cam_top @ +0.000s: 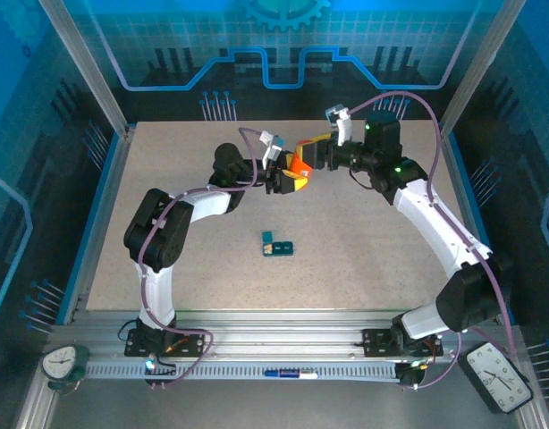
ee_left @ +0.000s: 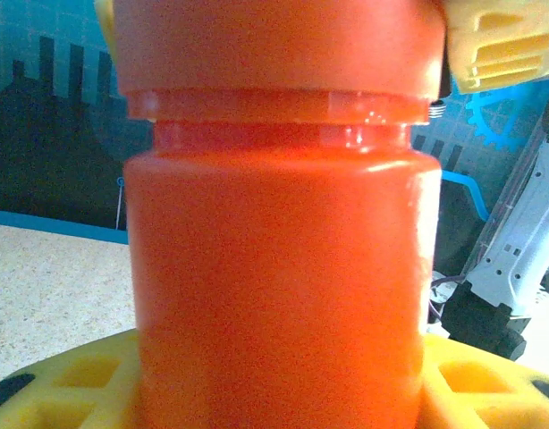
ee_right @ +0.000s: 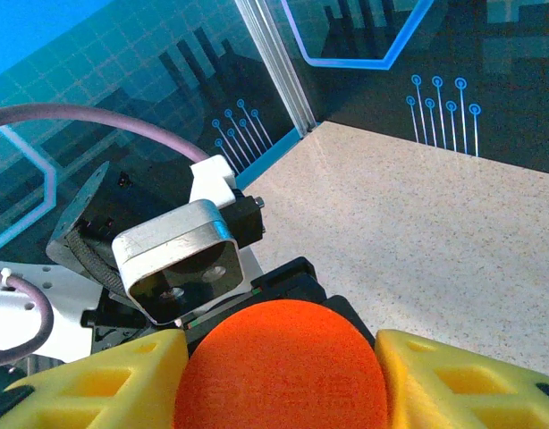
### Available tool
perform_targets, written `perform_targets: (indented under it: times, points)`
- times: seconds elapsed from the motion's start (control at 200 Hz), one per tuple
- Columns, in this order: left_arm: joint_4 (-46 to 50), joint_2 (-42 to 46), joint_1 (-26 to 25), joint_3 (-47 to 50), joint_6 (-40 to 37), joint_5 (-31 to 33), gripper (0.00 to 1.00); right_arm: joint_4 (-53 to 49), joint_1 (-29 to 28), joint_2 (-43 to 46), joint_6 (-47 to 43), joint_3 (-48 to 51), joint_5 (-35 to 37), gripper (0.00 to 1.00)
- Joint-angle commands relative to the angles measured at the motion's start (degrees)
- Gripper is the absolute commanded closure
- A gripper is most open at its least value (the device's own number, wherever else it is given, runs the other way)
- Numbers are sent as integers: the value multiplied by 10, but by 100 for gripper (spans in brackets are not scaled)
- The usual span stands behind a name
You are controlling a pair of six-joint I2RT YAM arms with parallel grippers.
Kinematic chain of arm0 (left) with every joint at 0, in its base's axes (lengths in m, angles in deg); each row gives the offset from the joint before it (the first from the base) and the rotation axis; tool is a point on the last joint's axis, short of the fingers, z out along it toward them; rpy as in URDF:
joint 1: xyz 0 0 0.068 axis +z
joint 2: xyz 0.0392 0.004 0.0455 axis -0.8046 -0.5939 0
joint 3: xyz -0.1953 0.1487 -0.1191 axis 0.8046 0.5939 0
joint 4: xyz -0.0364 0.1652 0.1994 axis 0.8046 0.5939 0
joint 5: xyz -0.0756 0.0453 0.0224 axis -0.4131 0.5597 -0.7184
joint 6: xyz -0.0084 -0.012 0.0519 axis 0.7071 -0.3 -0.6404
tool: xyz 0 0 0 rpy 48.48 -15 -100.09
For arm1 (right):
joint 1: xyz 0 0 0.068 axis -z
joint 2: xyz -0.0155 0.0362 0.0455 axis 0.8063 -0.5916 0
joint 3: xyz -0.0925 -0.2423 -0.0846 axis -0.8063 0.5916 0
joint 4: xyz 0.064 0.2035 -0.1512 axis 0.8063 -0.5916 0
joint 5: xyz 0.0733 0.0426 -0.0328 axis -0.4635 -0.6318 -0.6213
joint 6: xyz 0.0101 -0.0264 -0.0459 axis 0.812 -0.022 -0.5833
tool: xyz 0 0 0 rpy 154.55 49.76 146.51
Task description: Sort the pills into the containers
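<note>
The left gripper [cam_top: 283,181] is clamped round the orange cylindrical plastic bottle [ee_left: 283,295], held in the air. The right gripper [cam_top: 315,154] has its yellow fingers [ee_right: 453,375] flanking the bottle's round orange cap [ee_right: 283,366]; whether they pinch it I cannot tell. The containers [cam_top: 277,244], a dark-teal plastic strip of joined cells, lie well apart from the bottle, towards the arm bases. For a clean uncapping, hold the body steady and seat the fingers squarely before twisting.

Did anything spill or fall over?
Nothing stands out. The orange bottle is up in the air, with the left gripper around its body and the right gripper around its cap. The teal containers lie flat on the table; no spill shows.
</note>
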Motion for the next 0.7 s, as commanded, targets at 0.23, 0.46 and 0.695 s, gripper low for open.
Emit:
perform_targets:
  times: [0.23, 0.46, 0.695]
  points:
    - [-22, 10, 1, -13, -3, 13, 100, -45, -22, -18, -16, -24, -25, 42]
    - [-20, 9, 0, -13, -3, 12, 100, -42, -22, -15, -13, -25, -20, 42]
    - [-20, 7, 0, -11, -2, 12, 100, -48, -20, -12, -10, -47, -17, 35]
